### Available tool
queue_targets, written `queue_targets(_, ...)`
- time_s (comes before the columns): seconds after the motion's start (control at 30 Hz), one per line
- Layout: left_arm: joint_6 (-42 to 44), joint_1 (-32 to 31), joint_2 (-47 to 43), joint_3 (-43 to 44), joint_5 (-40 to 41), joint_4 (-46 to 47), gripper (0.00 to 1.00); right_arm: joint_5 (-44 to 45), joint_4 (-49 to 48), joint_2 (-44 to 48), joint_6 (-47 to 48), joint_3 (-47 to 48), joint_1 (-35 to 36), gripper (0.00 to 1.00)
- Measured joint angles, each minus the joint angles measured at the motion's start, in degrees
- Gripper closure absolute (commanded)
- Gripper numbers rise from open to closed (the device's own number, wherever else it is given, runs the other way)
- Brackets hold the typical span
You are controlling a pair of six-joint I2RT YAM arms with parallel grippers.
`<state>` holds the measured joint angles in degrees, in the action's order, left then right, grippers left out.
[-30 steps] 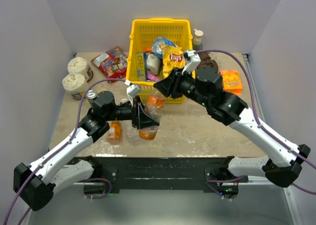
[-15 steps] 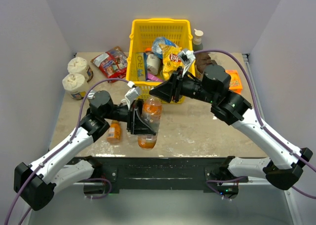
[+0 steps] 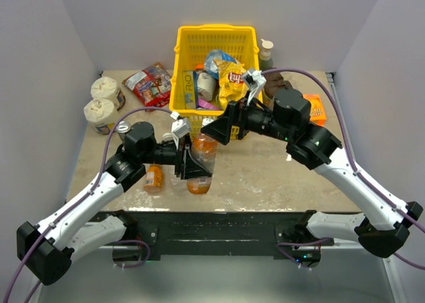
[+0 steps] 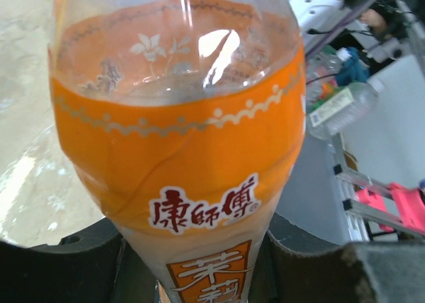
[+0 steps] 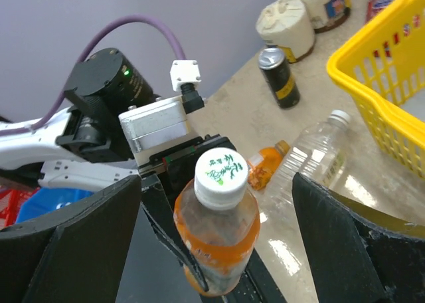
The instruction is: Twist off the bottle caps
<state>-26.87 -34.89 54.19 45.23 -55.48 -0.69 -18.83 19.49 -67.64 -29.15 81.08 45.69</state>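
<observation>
While the left end effector (image 3: 196, 165) clamps the tall orange-labelled plastic bottle (image 5: 216, 231) near the bench's (image 3: 279, 173) front, the right end effector (image 3: 220, 128) stands wide open around its white screw cap (image 5: 220, 169), not touching it. That cap is on, so unscrewing seems barely begun.
</observation>
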Motion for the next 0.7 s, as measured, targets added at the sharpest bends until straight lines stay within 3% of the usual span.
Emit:
queue_targets(0.13, 1.6, 0.0, -0.5, 0.0, 7.0, -3.9, 0.6, 6.2, 2.2, 2.1, -1.5, 0.0, 0.0, 0.09)
queue_targets(0.4, 1.6, -0.1, -1.6, 0.9, 23.9, -12.9, 0.6, 19.2, 3.8, 3.4, -9.0, 0.0, 1.6, 0.33)
queue_targets(0.7, 1.8, -3.1, -1.5, 2.4, 31.8, -17.3, 0.62, 26.9, 5.5, -5.4, -12.0, 2.5, 7.5, 0.39)
